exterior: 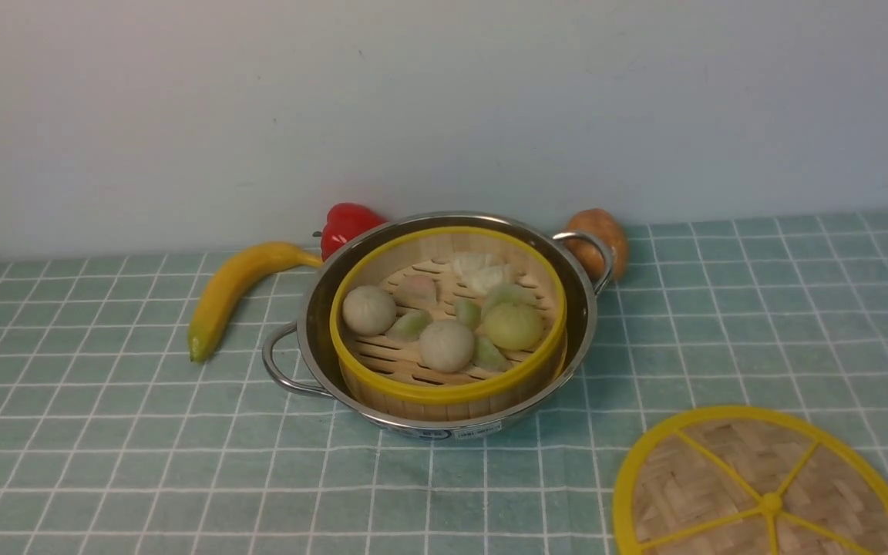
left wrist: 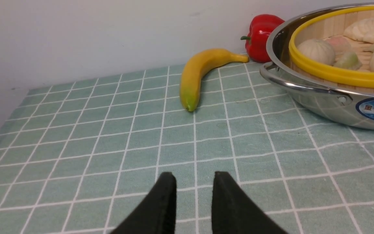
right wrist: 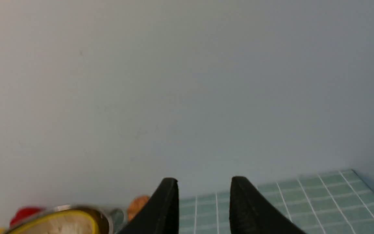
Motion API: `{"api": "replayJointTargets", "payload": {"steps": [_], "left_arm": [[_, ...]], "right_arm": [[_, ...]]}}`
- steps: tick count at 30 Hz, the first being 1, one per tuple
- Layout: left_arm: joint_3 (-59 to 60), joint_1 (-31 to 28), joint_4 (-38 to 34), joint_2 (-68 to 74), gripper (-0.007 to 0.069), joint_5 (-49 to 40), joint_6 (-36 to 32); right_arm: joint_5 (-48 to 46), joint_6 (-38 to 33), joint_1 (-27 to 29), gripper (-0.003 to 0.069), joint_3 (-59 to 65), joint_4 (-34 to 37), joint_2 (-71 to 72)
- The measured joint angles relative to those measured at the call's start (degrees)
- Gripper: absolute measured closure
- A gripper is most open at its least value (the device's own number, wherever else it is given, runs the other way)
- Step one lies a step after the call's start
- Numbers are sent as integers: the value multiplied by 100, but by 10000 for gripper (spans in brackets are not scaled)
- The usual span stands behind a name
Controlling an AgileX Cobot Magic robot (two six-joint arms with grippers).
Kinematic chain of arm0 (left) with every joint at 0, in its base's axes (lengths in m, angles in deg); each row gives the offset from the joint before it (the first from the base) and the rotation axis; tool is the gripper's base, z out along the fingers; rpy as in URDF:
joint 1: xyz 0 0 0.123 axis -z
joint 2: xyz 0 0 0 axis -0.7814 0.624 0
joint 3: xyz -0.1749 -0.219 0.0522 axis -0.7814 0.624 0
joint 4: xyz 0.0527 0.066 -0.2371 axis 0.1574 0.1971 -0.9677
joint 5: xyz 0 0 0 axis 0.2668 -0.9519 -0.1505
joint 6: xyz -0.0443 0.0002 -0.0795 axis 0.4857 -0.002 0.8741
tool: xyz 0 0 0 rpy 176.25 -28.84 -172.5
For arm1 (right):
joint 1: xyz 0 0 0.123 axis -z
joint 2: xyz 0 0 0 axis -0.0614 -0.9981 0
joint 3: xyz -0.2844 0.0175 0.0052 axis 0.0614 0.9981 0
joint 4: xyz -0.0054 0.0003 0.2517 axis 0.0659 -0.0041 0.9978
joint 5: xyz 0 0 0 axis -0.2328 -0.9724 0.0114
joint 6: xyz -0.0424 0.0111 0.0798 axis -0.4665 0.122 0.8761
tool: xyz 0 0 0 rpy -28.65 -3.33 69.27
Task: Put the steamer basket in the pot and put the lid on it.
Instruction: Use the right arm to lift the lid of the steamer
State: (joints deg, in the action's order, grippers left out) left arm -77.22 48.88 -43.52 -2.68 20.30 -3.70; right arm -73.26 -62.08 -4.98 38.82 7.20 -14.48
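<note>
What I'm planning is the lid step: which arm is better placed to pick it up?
Right, probably: the lid lies right of the pot, on that arm's side; the right gripper is open.

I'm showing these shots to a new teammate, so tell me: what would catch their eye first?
The shiny pot stands mid-table on the green checked cloth, with the yellow-rimmed steamer basket of buns sitting inside it. Next comes the woven lid, lying flat at the near right, apart from the pot and partly cut off by the frame. A banana lies left of the pot, with a red pepper and a potato behind it.
</note>
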Motion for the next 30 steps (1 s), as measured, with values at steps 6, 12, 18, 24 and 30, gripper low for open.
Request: {"api": "replayJointTargets", "payload": {"steps": [6, 12, 18, 24, 30], "left_arm": [[0, 0, 0, 0, 435, 0, 0], [0, 0, 0, 0, 425, 0, 0], [0, 0, 0, 0, 413, 0, 0], [0, 0, 0, 0, 403, 0, 0], [0, 0, 0, 0, 401, 0, 0]], "right_arm": [[-2086, -2055, 0, 416, -625, 1627, -510], [-2934, -2987, 0, 416, -899, 2581, -1987], [-2732, -4251, 0, 399, -971, 2957, -3934], [-2157, -4613, 0, 365, -982, 3110, -5922], [-1652, -4799, -335, 363, -1113, 2975, -7098]]}}
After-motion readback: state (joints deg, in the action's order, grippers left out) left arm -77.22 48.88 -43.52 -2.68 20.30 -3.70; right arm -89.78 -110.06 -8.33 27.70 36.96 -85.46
